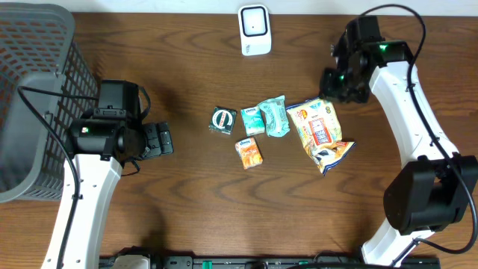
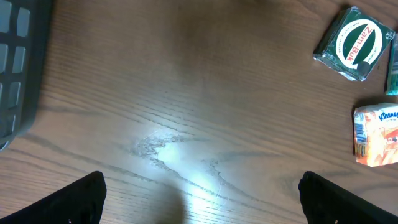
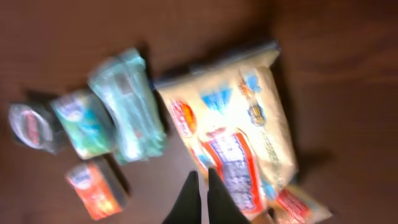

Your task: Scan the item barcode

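Several packs lie mid-table: a dark green round-labelled pack [image 1: 222,120] [image 2: 354,43] [image 3: 30,126], a teal tissue pack [image 1: 252,119] [image 3: 84,121], a pale green wipes pack [image 1: 275,116] [image 3: 127,106], an orange tissue pack [image 1: 249,152] [image 2: 376,135] [image 3: 93,190] and a yellow snack bag [image 1: 317,127] [image 3: 236,137]. A barcode shows on the orange tissue pack's end. A white scanner [image 1: 255,30] stands at the back edge. My right gripper [image 1: 334,82] [image 3: 200,177] is shut on nothing, hanging above the snack bag's edge. My left gripper [image 1: 160,140] [image 2: 202,186] is open over bare wood, left of the packs.
A grey mesh basket [image 1: 30,90] [image 2: 18,62] fills the left side of the table. The yellow snack bag's near end is folded over. The right wrist view is blurred.
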`<action>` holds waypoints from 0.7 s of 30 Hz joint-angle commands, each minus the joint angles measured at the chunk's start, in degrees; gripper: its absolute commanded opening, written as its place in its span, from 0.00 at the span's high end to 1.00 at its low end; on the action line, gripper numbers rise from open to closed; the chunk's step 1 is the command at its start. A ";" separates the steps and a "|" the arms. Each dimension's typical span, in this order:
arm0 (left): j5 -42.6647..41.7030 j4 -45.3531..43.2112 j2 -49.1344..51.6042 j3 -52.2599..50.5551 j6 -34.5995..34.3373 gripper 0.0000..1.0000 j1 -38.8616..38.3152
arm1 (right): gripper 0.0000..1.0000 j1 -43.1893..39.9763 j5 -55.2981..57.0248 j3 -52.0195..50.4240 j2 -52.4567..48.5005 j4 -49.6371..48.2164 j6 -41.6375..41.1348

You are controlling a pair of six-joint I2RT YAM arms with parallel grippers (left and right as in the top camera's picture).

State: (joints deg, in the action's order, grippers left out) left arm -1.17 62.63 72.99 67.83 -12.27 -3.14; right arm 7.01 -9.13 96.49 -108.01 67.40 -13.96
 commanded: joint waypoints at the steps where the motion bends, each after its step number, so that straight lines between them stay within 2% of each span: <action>1: 0.31 0.11 0.31 -0.28 -0.94 0.02 -0.22 | 0.99 0.35 5.84 -1.42 -1.18 4.20 3.34; 5: 0.31 0.11 0.31 -0.28 -0.94 0.02 -0.22 | 0.99 0.76 7.28 -7.43 -1.64 5.20 3.32; 10: 0.28 0.11 0.31 -0.28 -0.94 0.02 -0.22 | 0.99 0.83 7.02 -16.98 -1.68 -1.68 3.30; 13: 0.28 0.11 0.31 -0.28 -0.94 0.02 -0.22 | 0.88 0.85 4.39 -20.87 -1.68 -6.21 3.32; 15: 0.28 0.11 0.31 -0.28 -0.94 0.02 -0.22 | 0.87 0.92 1.60 -22.80 -1.79 -9.38 3.30; 17: 0.31 0.11 0.31 -0.28 -0.94 0.02 -0.22 | 0.89 0.96 -1.49 -24.59 -1.79 -13.11 1.70; 19: 0.31 0.11 0.31 -0.28 -0.94 0.02 -0.22 | 0.96 0.96 -3.54 -25.62 -1.81 -16.55 -1.09; 21: 0.31 0.11 0.31 -0.28 -0.94 0.02 -0.22 | 0.97 0.96 -4.33 -25.88 -1.81 -20.15 -4.74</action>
State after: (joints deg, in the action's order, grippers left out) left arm -1.17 62.63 72.99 67.83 -12.27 -3.14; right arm 7.35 -9.30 72.01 -108.97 50.37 -13.72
